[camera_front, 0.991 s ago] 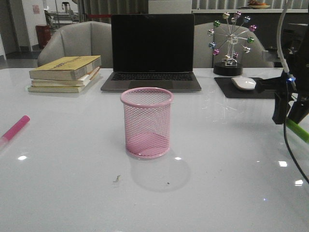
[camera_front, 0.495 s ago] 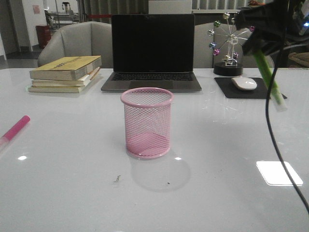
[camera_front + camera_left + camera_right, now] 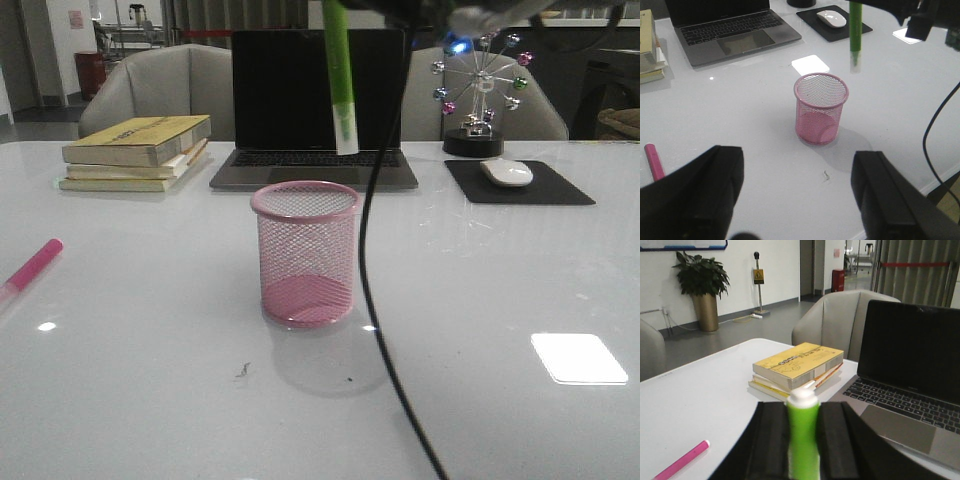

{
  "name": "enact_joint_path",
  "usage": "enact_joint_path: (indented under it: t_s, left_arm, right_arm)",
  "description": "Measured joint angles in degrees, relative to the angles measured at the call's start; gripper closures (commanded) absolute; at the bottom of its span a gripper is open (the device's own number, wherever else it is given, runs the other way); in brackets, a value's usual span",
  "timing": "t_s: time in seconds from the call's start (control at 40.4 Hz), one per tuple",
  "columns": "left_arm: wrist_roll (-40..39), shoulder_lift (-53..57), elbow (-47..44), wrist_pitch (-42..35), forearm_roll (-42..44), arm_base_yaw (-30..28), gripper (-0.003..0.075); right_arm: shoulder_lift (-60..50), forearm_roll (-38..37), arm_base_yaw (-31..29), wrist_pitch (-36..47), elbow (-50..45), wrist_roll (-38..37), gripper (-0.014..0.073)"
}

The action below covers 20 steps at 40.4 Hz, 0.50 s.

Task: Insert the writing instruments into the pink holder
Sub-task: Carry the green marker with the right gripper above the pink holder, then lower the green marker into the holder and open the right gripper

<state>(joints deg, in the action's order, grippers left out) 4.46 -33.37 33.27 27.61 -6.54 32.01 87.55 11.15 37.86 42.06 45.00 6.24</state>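
The pink holder (image 3: 304, 255) stands upright mid-table with nothing in it; the left wrist view shows it too (image 3: 821, 107). A green marker (image 3: 340, 75) hangs upright just above and behind its rim, whitish end down. My right gripper (image 3: 802, 412) is shut on this green marker (image 3: 803, 435), and its body is cut off by the front view's top edge. The pink marker (image 3: 30, 268) lies on the table at the far left. My left gripper (image 3: 797, 200) hovers open and holds nothing, on the near side of the holder, with the pink marker (image 3: 654, 161) off to one side.
A laptop (image 3: 315, 100) and a stack of books (image 3: 135, 150) sit behind the holder. A mouse on a black pad (image 3: 506, 172) and a ferris-wheel ornament (image 3: 480, 90) are at the back right. A black cable (image 3: 375, 300) hangs down just right of the holder.
My right gripper has carried the green marker up from the table's right edge and leftward to above the holder. The marker now hangs upright. The pink marker and holder have not moved.
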Motion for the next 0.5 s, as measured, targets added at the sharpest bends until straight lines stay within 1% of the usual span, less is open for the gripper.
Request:
enact_joint_path:
  t_s: [0.074,0.198,0.272,0.347,0.396,0.495]
  left_arm:
    - [0.00,0.00,0.00,0.00,0.00,0.00,0.0215]
    - [0.00,0.00,0.00,0.00,0.00,0.00,0.0215]
    - [0.00,0.00,0.00,0.00,0.00,0.00,0.0215]
    - [0.00,0.00,0.00,0.00,0.00,0.00,0.0215]
    - [0.00,0.00,0.00,0.00,0.00,0.00,0.0215]
    - [0.00,0.00,0.00,0.00,0.00,0.00,0.0215]
  right_arm:
    - [3.91,-0.78,0.24,5.97,0.00,0.00,0.0449]
    - [9.92,-3.89,0.24,12.89,0.00,0.00,0.0449]
    - [12.98,-6.07,0.24,15.01,0.00,0.00,0.0447]
    - [15.48,-7.32,0.24,15.30,0.00,0.00,0.0432]
    - [16.88,-7.83,0.24,15.00,0.00,0.00,0.0392]
    - [18.33,-7.95,0.24,13.24,0.00,0.00,0.0235]
